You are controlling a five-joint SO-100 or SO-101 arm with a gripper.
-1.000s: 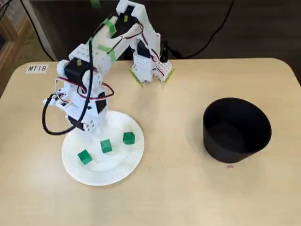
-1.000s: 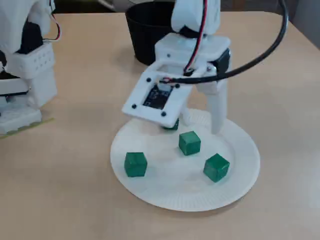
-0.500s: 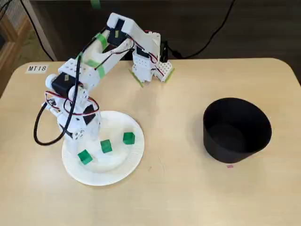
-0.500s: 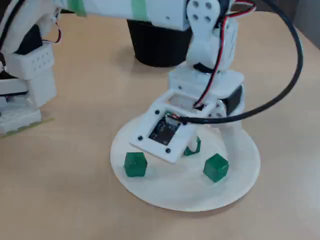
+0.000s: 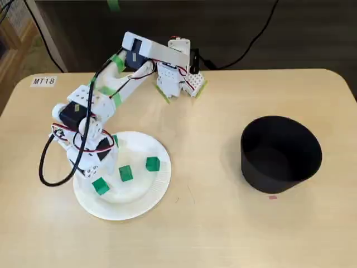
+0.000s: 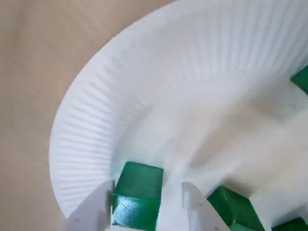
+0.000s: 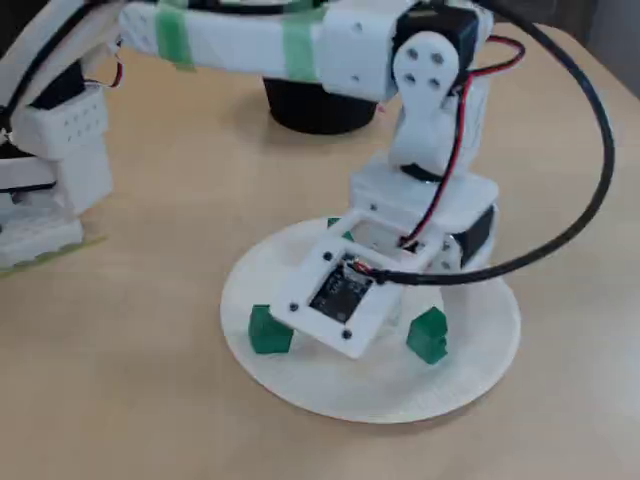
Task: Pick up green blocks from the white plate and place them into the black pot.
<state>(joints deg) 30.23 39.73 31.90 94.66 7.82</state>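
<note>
1. In the wrist view the gripper has its fingers apart, straddling a green block at bottom centre. The left finger touches the block and the right one leaves a gap.
2. Closing will likely nudge the block sideways, so a slow, level squeeze should stop it twisting.
3. A second green block sits just beside the right finger and could get clipped.
4. The white plate rises in a ribbed rim at left, so lift straight up.
5. In a fixed view the black pot stands at right, well apart from the plate, with open tabletop between them. The pot's tall wall calls for height.
</note>
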